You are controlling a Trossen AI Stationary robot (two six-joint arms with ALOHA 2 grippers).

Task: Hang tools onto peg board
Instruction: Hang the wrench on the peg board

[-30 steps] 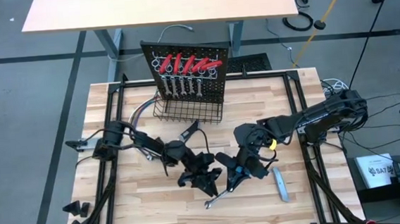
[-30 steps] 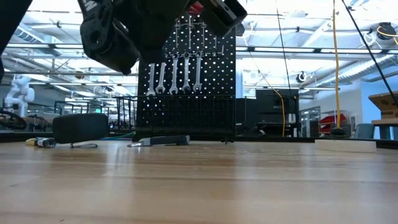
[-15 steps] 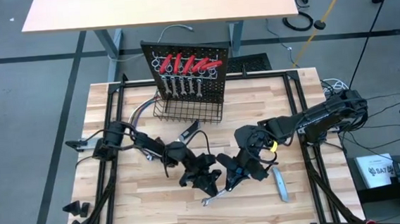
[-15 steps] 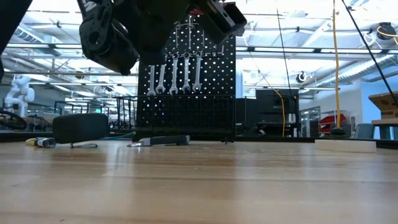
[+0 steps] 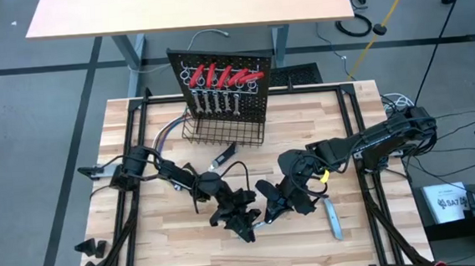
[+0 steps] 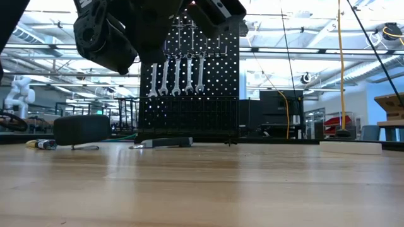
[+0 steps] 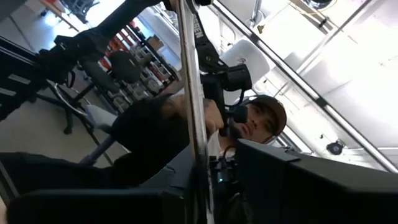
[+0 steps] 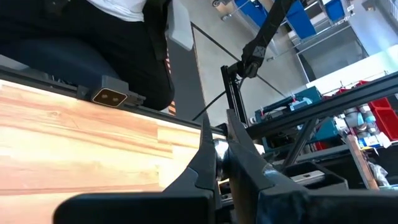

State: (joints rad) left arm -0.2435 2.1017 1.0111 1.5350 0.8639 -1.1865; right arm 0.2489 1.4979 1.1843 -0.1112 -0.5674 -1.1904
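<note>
Over the near middle of the tabletop (image 5: pixel 153 239), the left gripper (image 5: pixel 242 223) and right gripper (image 5: pixel 270 213) meet on a silver wrench (image 5: pixel 261 224), the right pinching it and the left closing around it, while the peg board (image 5: pixel 256 98) stands upright at the far edge, red-handled tools (image 5: pixel 217 74) and wrenches (image 5: pixel 215 103) hanging on it.

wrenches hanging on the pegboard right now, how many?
5 silver open-end wrenches hang side by side mid-panel on the upright black perforated peg board; the arms cover its top, so more may be hidden.
</note>
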